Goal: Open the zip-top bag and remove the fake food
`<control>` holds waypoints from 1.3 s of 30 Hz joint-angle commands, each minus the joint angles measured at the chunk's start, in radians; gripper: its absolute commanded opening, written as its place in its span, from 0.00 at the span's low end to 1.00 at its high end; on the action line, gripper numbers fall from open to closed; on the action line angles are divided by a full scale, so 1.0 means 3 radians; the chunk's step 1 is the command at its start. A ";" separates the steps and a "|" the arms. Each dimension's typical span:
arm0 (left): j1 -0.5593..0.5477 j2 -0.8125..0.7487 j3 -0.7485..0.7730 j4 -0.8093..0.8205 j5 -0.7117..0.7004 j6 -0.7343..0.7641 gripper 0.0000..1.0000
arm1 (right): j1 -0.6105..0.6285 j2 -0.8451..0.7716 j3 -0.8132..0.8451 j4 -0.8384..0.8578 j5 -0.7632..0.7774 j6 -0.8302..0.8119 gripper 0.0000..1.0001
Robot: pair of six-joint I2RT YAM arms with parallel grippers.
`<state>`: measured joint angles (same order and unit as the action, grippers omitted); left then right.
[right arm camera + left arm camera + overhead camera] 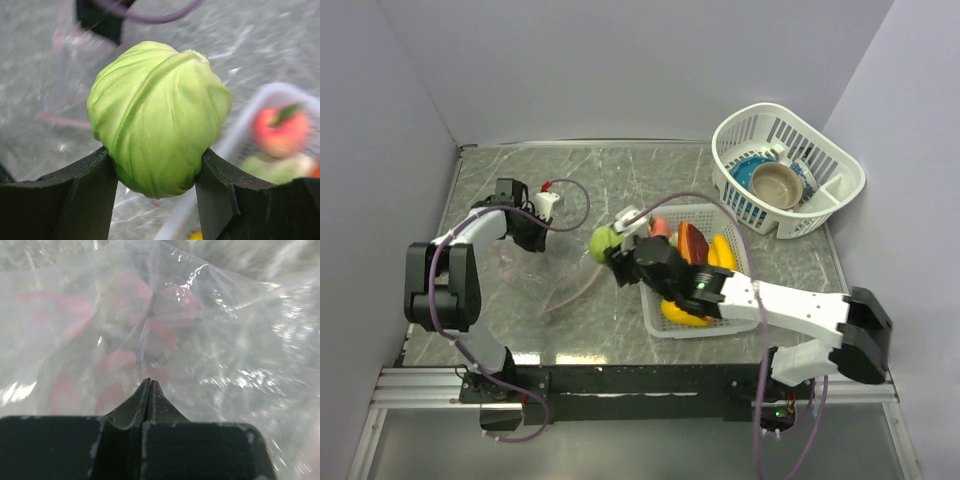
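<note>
**Q:** Right claw [156, 151]?
**A:** I pinch one green lettuce [157, 112] ball between both fingers, just beside the left rim of the perforated tray [655, 322].

**Q:** Surroundings?
**A:** My right arm [770, 300] lies across the tray, hiding part of it. Showing in the tray: two yellow pieces [723, 250], one dark red slice [692, 240], one pink-red fruit [280, 130]. At the far right of the desk [620, 170], one white basket [840, 185] holds two bowls [775, 185].

**Q:** Left claw [149, 382]?
**A:** Pressed together on the one zip-top bag [225, 340], which sags onto the desk left of the lettuce.

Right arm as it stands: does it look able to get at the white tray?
Probably yes. The right gripper, holding the green lettuce, sits just beside the left rim of the white tray, with nothing between them.
</note>
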<state>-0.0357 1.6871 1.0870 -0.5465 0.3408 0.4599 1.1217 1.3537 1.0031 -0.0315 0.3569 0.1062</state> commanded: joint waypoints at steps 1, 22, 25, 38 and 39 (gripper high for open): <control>0.0006 -0.0459 0.0206 -0.0244 0.0224 -0.0183 0.03 | -0.0200 -0.0497 -0.0183 -0.0171 0.0573 0.0019 0.38; 0.0006 -0.1405 0.0437 -0.0536 0.0321 -0.0454 0.99 | -0.1239 -0.0824 -0.0505 -0.1342 0.0948 0.1568 1.00; 0.0012 -0.1436 0.0431 -0.0551 0.0285 -0.0454 0.99 | -0.1239 -0.1095 -0.0654 -0.1276 0.0846 0.1599 1.00; 0.0006 -0.1533 0.0421 -0.0561 0.0495 -0.0817 0.99 | -0.1060 -0.1291 -0.0041 -0.1925 0.0344 0.1415 1.00; 0.0006 -0.1553 0.0391 -0.0571 0.0495 -0.0832 0.99 | -0.1014 -0.1296 -0.0005 -0.1930 0.0334 0.1405 1.00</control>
<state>-0.0360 1.2789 1.2163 -0.7212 0.4465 0.2611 0.7712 0.9630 0.9325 -0.5411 0.4763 0.5411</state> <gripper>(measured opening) 0.993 0.999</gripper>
